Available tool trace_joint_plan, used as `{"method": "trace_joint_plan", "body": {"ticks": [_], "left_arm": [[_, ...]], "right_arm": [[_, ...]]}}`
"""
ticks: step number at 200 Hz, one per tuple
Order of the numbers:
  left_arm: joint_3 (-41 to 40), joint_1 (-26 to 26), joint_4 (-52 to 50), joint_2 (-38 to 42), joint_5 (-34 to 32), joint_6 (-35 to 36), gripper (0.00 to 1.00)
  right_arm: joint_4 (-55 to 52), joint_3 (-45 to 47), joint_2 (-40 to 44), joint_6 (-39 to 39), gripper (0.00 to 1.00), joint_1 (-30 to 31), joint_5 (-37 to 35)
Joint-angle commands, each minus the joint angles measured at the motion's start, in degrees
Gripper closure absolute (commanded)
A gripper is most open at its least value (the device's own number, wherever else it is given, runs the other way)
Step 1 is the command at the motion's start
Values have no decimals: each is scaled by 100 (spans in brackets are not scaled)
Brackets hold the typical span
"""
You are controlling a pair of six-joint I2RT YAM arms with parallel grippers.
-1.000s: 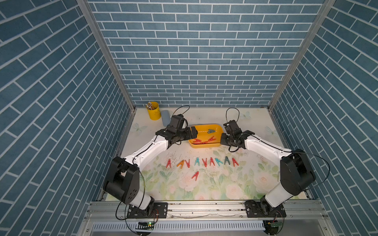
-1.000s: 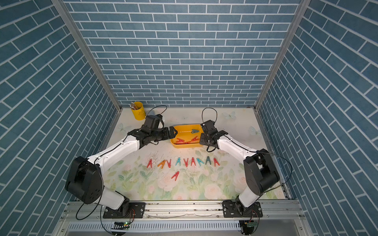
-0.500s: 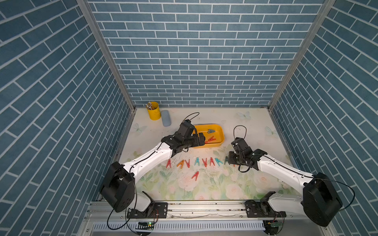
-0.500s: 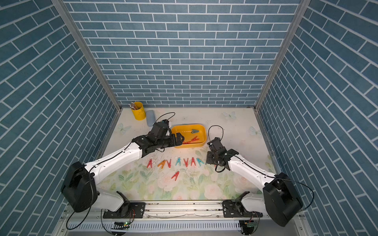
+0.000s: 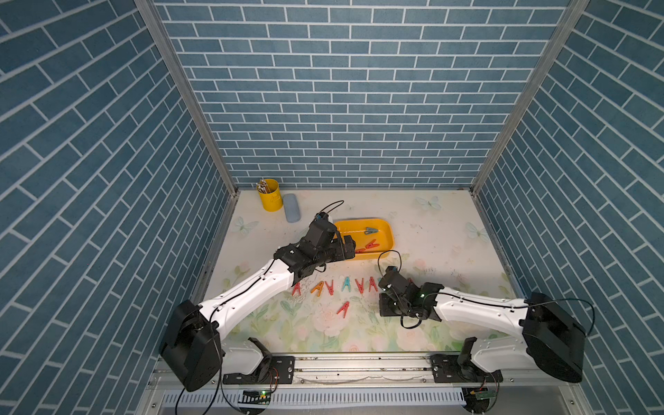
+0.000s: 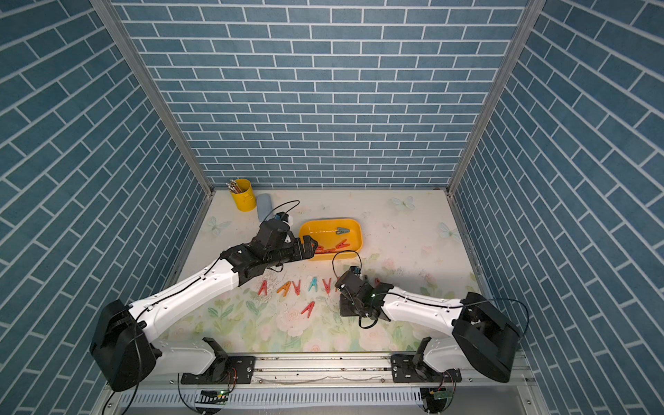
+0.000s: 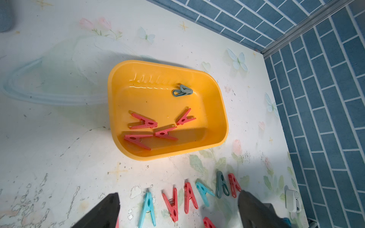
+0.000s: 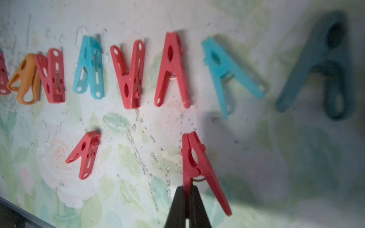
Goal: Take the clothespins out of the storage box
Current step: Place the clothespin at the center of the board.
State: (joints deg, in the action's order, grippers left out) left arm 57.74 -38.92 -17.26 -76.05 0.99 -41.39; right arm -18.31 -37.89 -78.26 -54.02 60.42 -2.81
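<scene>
- The storage box (image 7: 158, 98), a shallow yellow tray, sits flat on the table about midway across its width and toward the back wall.
- Five clothespins (image 7: 166, 133) lie inside it. Four red ones are gathered along the near side, and a grey-teal peg (image 7: 182, 91) lies alone by the far wall.
- In front of the box, well apart from it, a row of pegs (image 8: 130, 77) lies on the table. The right wrist view shows eight: red, orange, red, teal, red, red, light blue, dark teal. The orange peg (image 8: 25, 81) touches its red neighbour.
- A lone red peg (image 8: 85, 155) lies nearer the robot than the row.
- The right gripper (image 8: 186, 190) has its fingers pressed together on one leg of a red clothespin (image 8: 197, 158). It holds this peg close over the table near the right end of the row. Whether the peg touches the surface cannot be told.
- The left gripper (image 7: 178, 193) has its fingers spread wide and grasps nothing. In both top views its tips overlap the box's near left corner.
- A yellow pencil cup (image 5: 269, 194) stands in the far left corner, with a grey-blue case (image 5: 291, 212) just beside it.
- The table (image 5: 431, 230) has a pale floral cover with butterflies.
</scene>
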Motion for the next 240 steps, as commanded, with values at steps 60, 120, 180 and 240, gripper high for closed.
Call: {"method": "trace_joint_plan", "body": {"ticks": [60, 120, 180, 240], "left_arm": [[-501, -21, -390, 629, -306, 4, 0], [-785, -20, -406, 879, -300, -100, 1], [-675, -19, -264, 705, -224, -63, 0], [-99, -181, -59, -100, -196, 32, 0]], "right_arm": [[343, -556, -802, -648, 100, 780, -107], [512, -552, -997, -693, 91, 848, 1], [345, -704, -412, -357, 66, 817, -355], [-89, -783, 483, 350, 47, -11, -721]]}}
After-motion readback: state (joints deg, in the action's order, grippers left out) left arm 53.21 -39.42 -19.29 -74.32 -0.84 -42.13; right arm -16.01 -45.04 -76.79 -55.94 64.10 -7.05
